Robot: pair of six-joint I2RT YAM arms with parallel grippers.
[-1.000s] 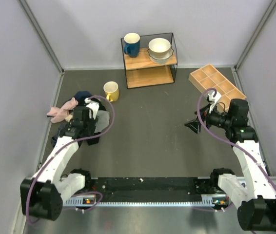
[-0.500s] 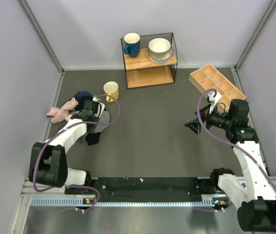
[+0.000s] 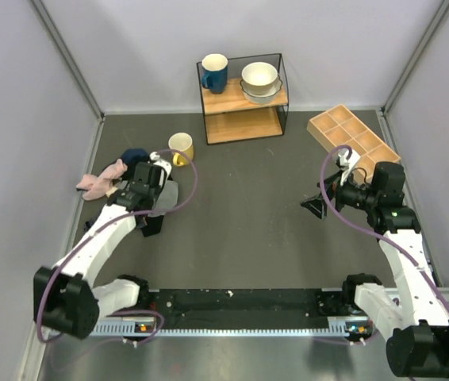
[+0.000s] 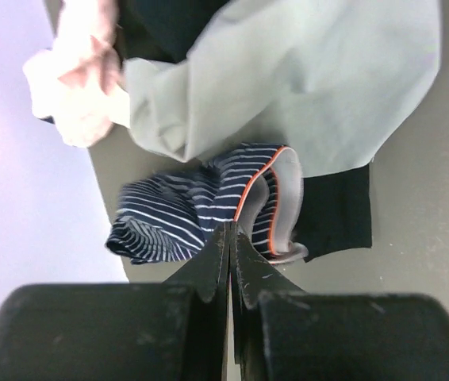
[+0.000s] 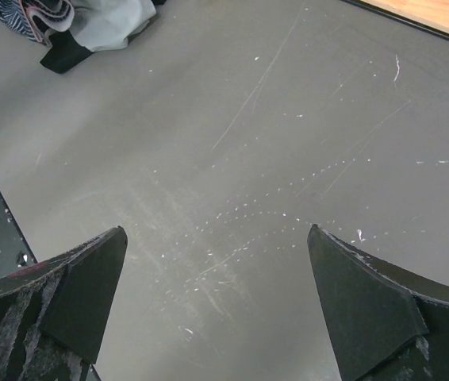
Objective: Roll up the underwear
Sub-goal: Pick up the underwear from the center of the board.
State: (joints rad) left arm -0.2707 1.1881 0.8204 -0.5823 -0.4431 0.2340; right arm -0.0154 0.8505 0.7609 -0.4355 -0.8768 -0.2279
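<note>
The underwear, navy with thin white stripes and a red-trimmed band, lies bunched at the left side of the table, just in front of a grey cloth. My left gripper is shut, its tips meeting on the underwear's red-trimmed edge; seen from above, the left gripper covers most of it. The underwear also shows far off in the right wrist view. My right gripper hovers open over bare table at the right, and the right gripper holds nothing.
A pink cloth and a black cloth lie beside the underwear. A yellow mug stands just behind the pile. A shelf with a blue mug and bowls is at the back, a wooden tray at the back right.
The left gripper's jaws have closed together on the underwear's edge, and the left arm has shifted slightly over the pile. The right arm has not moved.
</note>
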